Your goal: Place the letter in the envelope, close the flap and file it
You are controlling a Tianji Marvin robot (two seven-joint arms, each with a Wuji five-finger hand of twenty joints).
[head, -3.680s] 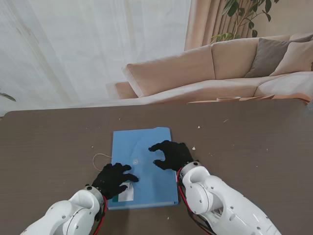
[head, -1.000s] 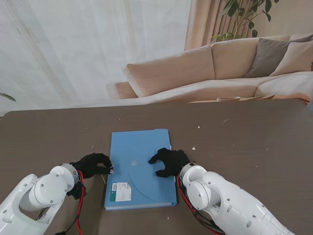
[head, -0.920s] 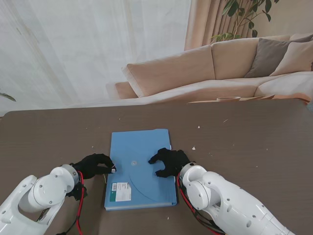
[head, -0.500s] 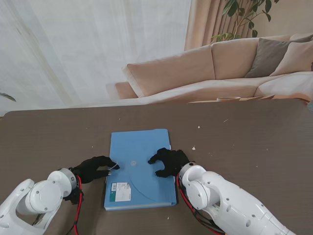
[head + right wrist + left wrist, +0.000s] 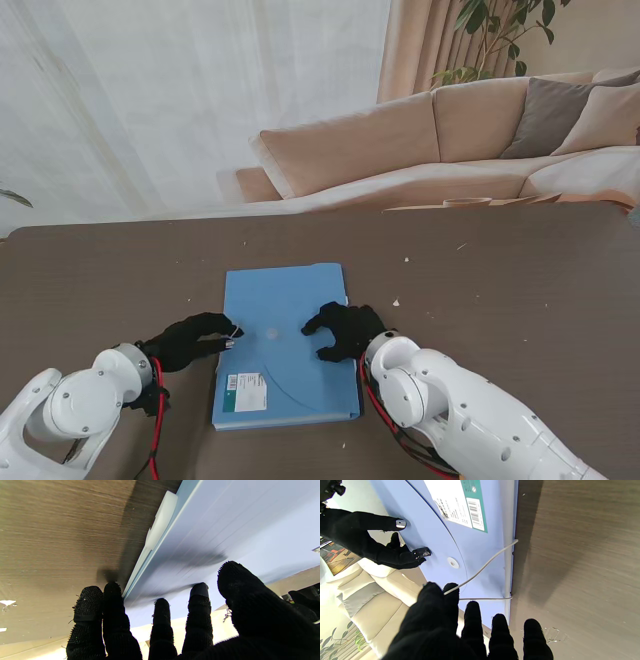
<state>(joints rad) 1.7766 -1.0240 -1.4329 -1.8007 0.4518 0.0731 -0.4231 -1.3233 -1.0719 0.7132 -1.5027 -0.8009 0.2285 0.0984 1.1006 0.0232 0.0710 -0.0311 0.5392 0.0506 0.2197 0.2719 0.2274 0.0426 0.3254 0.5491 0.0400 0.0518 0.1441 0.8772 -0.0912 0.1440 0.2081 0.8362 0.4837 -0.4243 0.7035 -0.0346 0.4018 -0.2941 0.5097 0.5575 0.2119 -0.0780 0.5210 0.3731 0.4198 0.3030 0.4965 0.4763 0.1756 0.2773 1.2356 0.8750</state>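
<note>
The flat light-blue plastic envelope [image 5: 285, 345] with its curved flap lies near the front middle of the dark wood-grain tabletop [image 5: 520, 290]. It looks light, thin and smooth, likely to slide unless pinned. The right hand [image 5: 343, 330] rests spread on its right half, fingers apart and holding nothing. The left hand [image 5: 195, 340] sits at the left edge, thumb and forefinger pinched on the thin white elastic cord [image 5: 482, 568], the sensible place to hold, since it must loop around the small round button [image 5: 452, 562]. A beige sofa [image 5: 450, 140] and pale curtains [image 5: 180, 100] stand beyond.
</note>
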